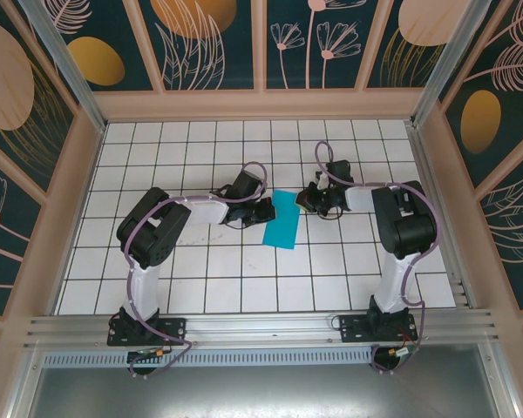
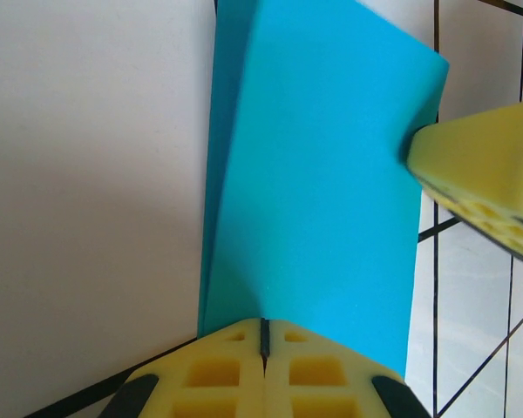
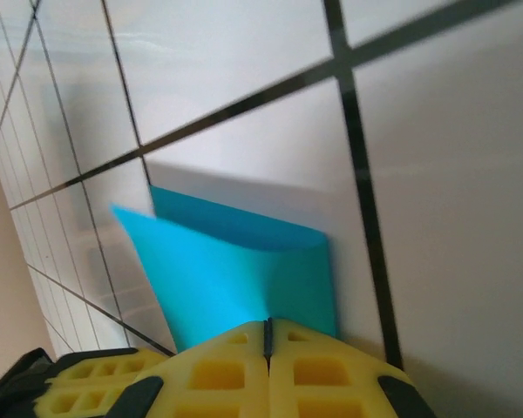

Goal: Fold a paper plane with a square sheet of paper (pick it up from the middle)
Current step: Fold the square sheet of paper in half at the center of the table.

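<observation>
The square sheet of paper (image 1: 283,219) is teal-blue and doubled over into a narrow rectangle on the white tiled floor, between the two arms. My left gripper (image 1: 265,210) is shut on its left edge. In the left wrist view the two layers of the sheet (image 2: 322,174) run up from my shut left gripper (image 2: 264,335), and the right gripper's yellow fingertips (image 2: 484,165) touch the far right edge. In the right wrist view my right gripper (image 3: 267,335) is shut on the sheet (image 3: 235,270), whose upper layer lifts off the lower one. The right gripper (image 1: 304,202) sits at the sheet's upper right corner.
The white tiled table (image 1: 244,270) is walled by a raised frame (image 1: 261,104) at the back and sides. An aluminium rail (image 1: 261,326) runs along the near edge at the arm bases. Both arms reach inward and nearly meet over the middle.
</observation>
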